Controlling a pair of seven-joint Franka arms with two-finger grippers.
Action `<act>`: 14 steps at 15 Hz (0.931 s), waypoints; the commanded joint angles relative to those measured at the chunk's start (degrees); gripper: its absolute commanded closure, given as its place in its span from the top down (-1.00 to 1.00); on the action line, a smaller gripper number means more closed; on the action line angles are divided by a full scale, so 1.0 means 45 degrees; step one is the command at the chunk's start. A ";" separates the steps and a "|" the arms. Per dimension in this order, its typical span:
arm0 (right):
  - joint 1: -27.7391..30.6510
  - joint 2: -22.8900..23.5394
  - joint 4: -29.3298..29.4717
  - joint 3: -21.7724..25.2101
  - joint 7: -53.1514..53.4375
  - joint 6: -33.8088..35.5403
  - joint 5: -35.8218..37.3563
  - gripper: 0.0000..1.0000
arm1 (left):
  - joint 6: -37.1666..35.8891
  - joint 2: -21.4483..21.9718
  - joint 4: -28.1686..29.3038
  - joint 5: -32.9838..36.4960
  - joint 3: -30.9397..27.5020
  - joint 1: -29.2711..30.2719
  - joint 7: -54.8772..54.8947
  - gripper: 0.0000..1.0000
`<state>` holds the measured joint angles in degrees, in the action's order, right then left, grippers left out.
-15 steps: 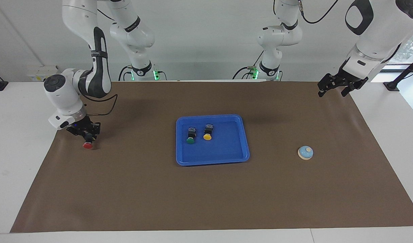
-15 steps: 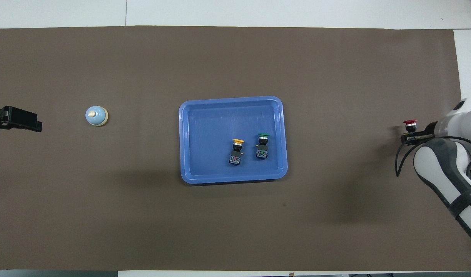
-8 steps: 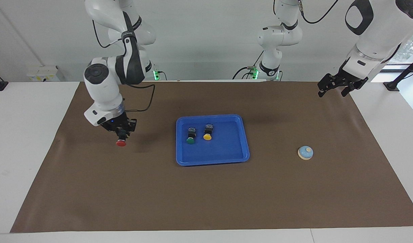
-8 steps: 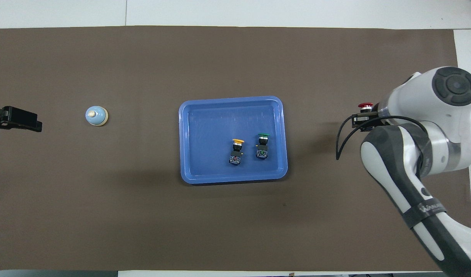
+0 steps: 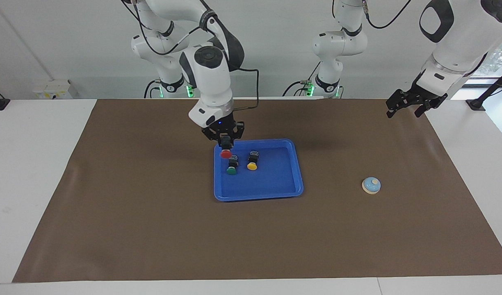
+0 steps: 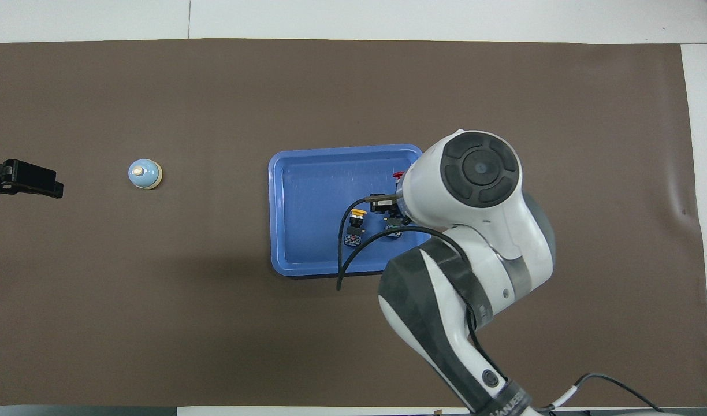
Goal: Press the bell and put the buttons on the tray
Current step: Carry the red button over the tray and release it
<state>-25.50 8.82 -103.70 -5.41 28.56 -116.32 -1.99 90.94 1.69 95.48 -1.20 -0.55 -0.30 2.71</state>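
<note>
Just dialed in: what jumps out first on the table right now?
The right gripper hangs over the blue tray, shut on the red button, above the corner where the green button and yellow button lie. The bell sits toward the left arm's end.

Two glossy white jointed arms point(image 5: 208, 78) with dark grey joint caps and bands, black looping cables, black two-finger grippers point(image 5: 411, 102), green-lit bases at twelve o'clock.

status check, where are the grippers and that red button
Right gripper shut on red button, over tray corner. Left gripper open, waiting. Green button and yellow button in tray, green close under the red.
</note>
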 commanded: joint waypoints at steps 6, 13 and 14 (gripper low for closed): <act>-0.2183 0.2781 0.2630 0.0148 0.1247 0.0166 0.0013 -1.00 | -0.0268 0.0093 -0.0085 -0.0104 -0.0014 0.0027 0.0120 1.00; -0.2828 0.4894 0.2595 0.0129 0.1504 -0.2255 0.0930 -1.00 | -0.0268 0.0093 -0.0104 -0.0104 -0.0014 0.0027 0.0120 1.00; -0.2869 0.4993 0.2498 0.0129 0.1504 -0.2469 0.1086 -1.00 | -0.0268 0.0093 -0.0085 -0.0104 -0.0014 0.0027 0.0120 1.00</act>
<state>-37.55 30.38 -92.87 -5.13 34.66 -126.29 1.26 90.94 1.69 95.48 -1.20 -0.55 -0.30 2.71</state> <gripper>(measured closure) 0.577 0.000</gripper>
